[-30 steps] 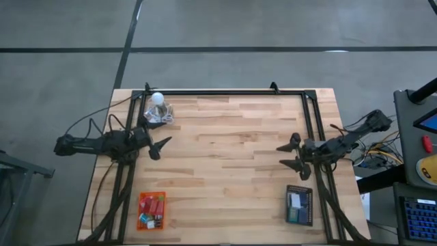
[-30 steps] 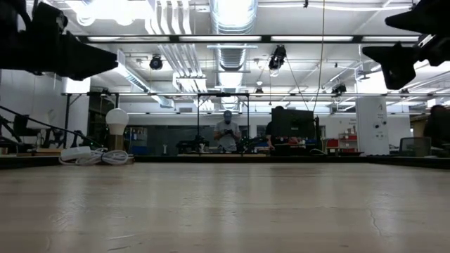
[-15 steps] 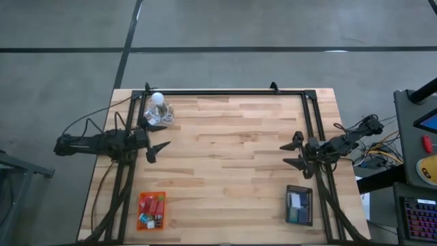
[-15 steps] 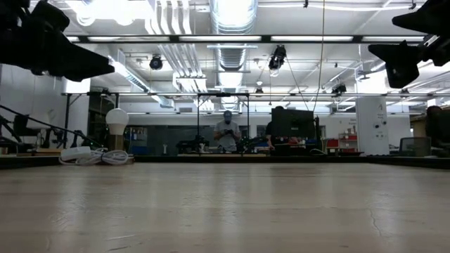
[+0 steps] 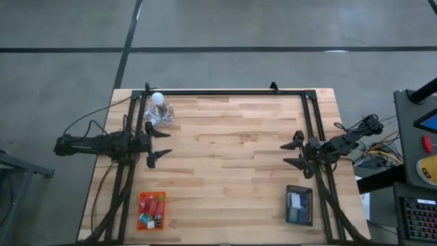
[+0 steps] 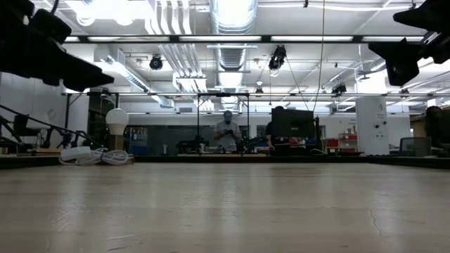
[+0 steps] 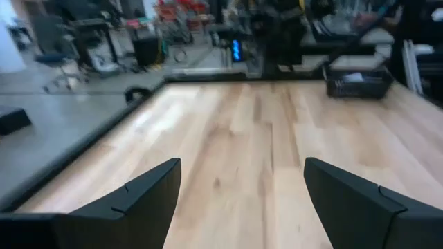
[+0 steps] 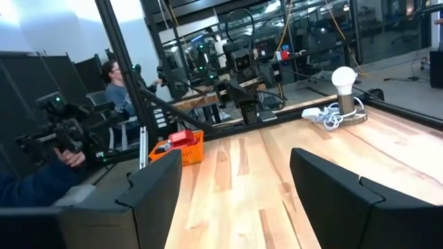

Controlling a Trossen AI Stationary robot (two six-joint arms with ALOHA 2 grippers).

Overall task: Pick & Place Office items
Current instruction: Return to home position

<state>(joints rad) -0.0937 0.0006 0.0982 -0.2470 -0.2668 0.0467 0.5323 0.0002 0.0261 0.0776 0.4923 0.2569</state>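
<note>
The office items sit in two trays on the surface [image 5: 232, 150], one in each corner of the same long edge. In the left corner, the orange tray [image 5: 139, 205] holds a heap of red pieces [image 5: 154, 203], with small green, white and dark bits [image 5: 150, 220] at one end. In the right corner, the black tray [image 5: 310, 205] holds a whitish-blue block [image 5: 295, 200] lying flat beside a teal and navy block [image 5: 293, 215].

Your dark left arm [image 5: 95, 144] lies stretched out level, its two-finger left gripper [image 5: 166, 143] spread wide and pointing inward. Your dark right arm [image 5: 341, 143] sits folded, right gripper [image 5: 283, 154] likewise spread, facing it.
</note>
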